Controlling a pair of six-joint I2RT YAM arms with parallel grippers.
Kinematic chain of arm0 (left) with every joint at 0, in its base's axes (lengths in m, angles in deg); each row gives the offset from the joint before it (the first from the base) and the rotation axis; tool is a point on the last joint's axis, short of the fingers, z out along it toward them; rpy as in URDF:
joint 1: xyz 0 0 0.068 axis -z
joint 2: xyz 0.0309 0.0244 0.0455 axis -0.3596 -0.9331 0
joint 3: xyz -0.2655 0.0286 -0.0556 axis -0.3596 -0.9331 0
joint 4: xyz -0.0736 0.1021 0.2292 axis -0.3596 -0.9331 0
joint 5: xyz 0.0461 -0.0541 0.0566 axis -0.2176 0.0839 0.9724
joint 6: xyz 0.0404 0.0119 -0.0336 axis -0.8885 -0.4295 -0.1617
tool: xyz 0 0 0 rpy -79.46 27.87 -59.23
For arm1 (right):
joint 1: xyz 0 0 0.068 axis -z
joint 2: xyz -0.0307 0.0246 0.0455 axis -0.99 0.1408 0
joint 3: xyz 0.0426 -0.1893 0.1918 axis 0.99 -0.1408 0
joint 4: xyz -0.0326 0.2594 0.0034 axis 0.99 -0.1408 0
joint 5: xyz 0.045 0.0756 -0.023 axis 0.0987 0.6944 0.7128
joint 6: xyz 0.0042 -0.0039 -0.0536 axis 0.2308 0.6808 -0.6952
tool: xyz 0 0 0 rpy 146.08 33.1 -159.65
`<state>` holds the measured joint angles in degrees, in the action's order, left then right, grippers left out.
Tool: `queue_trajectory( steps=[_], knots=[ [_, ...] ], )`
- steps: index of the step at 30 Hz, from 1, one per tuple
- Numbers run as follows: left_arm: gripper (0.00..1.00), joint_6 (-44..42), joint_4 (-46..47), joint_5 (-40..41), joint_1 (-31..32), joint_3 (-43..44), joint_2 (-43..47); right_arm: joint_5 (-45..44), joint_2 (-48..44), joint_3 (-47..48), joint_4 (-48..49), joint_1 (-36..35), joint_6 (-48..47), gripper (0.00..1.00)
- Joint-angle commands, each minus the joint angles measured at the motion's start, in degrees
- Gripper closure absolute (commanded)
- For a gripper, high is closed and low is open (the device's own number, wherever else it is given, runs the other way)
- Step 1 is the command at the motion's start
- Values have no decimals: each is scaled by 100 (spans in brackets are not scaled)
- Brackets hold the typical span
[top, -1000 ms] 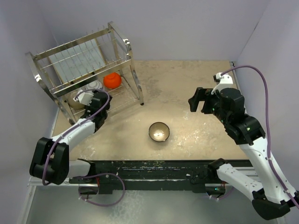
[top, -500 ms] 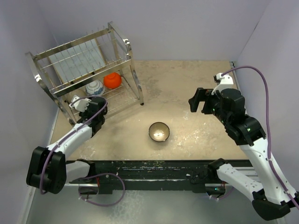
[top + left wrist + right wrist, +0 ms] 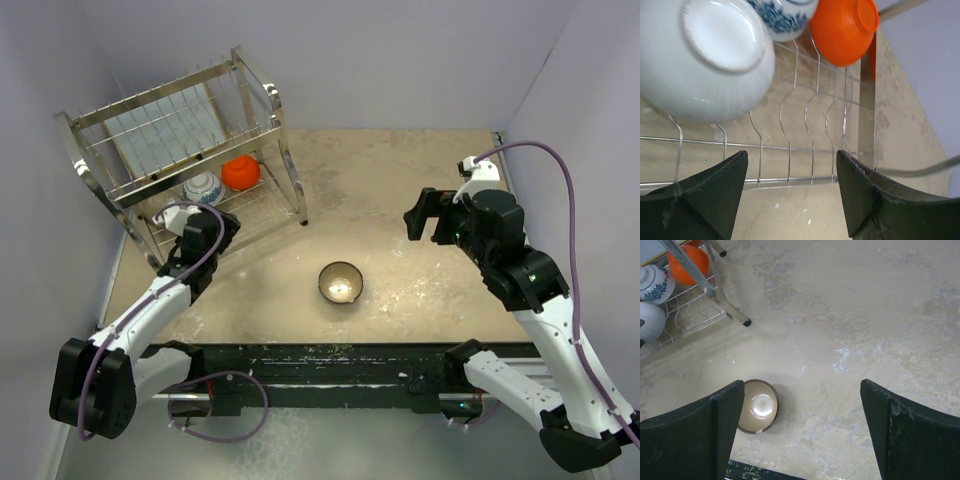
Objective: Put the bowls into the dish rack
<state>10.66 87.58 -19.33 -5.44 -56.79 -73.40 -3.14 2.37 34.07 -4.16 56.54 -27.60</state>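
The bowls are split between the dish rack [image 3: 295, 190] and the table: three sit on the rack's lower wire tier, the plain white bowl [image 3: 715, 55] bottom-up nearest the front, the blue-and-white bowl [image 3: 782, 17] behind it, and the orange-red bowl [image 3: 842, 30] at about two o'clock of the white one. A dark brown bowl [image 3: 341, 282] with a shiny pale inside stands upright alone near the middle of the table, at roughly five o'clock of the rack and well apart from it. No beige bowl shows in any view. The left gripper [image 3: 791, 160] hangs just outside the rack's front edge, its jaws spread and empty, so the white bowl looks placed. The brown one appears to be the bowl left to load. The right gripper [image 3: 802, 384] hovers high at two o'clock of that bowl, jaws wide and holding nothing. The next move likely calls for lowering one arm over the brown bowl, pinching its rim, and carrying it to free wires on the lower tier. The table [image 3: 400, 170] is mottled beige with pale scuffs, and plain lavender-grey walls [image 3: 400, 60] close it in.
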Motion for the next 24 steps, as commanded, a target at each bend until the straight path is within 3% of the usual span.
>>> queue_trajectory(
  steps=[1,11,15,19,24],
  knots=[
    [26,-699,712,-1217,-2,-155,-16,-22,-68,112,130,27,15,1],
    [28,-2339,1188,-2791,452,-248,470,-131,-46,202,67,32,90,1],
    [31,-2621,1369,-3164,746,-460,638,-135,-28,200,68,32,152,1],
    [33,-2829,1323,-3051,1314,-438,662,-211,13,249,39,31,176,1],
    [33,-2972,1261,-2365,2464,-151,392,-418,54,370,-33,32,190,1]
  ],
)
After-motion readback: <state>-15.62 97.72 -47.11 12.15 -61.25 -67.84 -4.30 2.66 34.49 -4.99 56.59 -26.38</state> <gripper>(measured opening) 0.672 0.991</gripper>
